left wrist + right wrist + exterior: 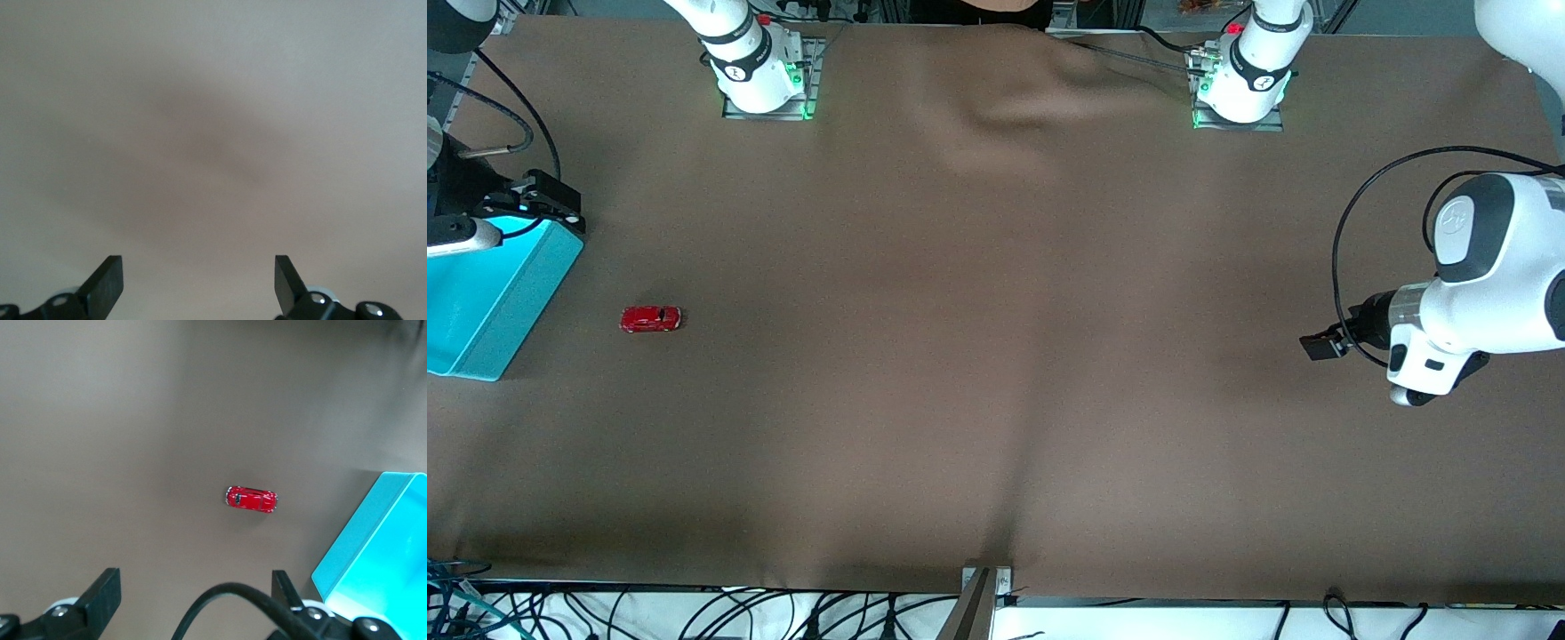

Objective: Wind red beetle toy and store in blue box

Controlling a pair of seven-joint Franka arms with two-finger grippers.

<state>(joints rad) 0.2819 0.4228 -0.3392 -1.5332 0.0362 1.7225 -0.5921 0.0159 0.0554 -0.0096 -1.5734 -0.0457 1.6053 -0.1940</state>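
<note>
The red beetle toy [651, 318] [251, 499] lies on the brown cloth near the right arm's end of the table, with nothing touching it. Beside it, at the very end of the table, stands the blue box [489, 293] [377, 553], partly cut off by the view's edge. My right gripper [193, 595] hangs open and empty, high over the box's end nearest the arms' bases, well apart from the toy. My left gripper [198, 283] is moving, open, over bare cloth at the left arm's end of the table. Its wrist [1449, 338] shows in the front view.
A brown cloth [996, 356] covers the whole table and has a raised fold [1014, 98] between the two arm bases. A black cable [240, 603] loops across the right wrist view between the fingers. Loose cables [694, 613] hang below the table's front edge.
</note>
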